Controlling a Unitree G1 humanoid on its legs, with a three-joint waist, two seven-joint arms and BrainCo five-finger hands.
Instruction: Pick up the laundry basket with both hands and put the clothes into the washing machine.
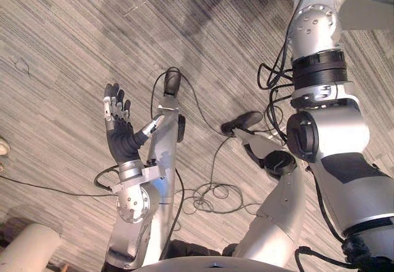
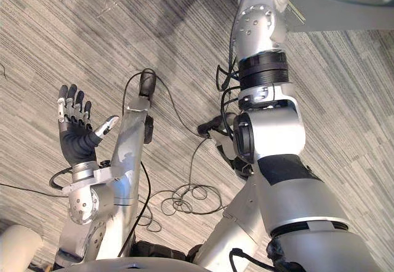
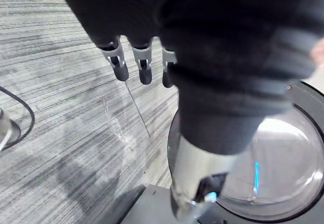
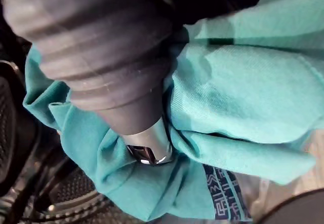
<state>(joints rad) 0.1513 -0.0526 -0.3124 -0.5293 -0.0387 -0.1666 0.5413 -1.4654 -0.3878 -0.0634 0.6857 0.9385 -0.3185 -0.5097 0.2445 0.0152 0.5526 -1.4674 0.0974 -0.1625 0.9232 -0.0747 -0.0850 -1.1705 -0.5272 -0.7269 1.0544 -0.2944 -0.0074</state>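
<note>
Clothing, a teal garment (image 4: pixel 238 97), lies bunched across the centre and right of the right wrist view, pressed against the right hand (image 4: pixel 119 77). That hand's fingers are buried in the folds, so I cannot tell whether they are clamped on the cloth or merely pushing it. Dark ribbed surfaces at the lower left of that frame look like the washing machine's mouth (image 4: pixel 66 193). The left hand (image 1: pixel 117 121) hangs at centre left of the left eye view, fingers straight and apart, holding nothing, over the striped carpet (image 1: pixel 61 50). The machine's round glass door (image 3: pixel 283 168) shows at the lower right of the left wrist view.

The main risk is that cloth caught round a finger comes out with the right hand as it draws back and drops to the floor. A fold left over the rim could also foul the door.
</note>
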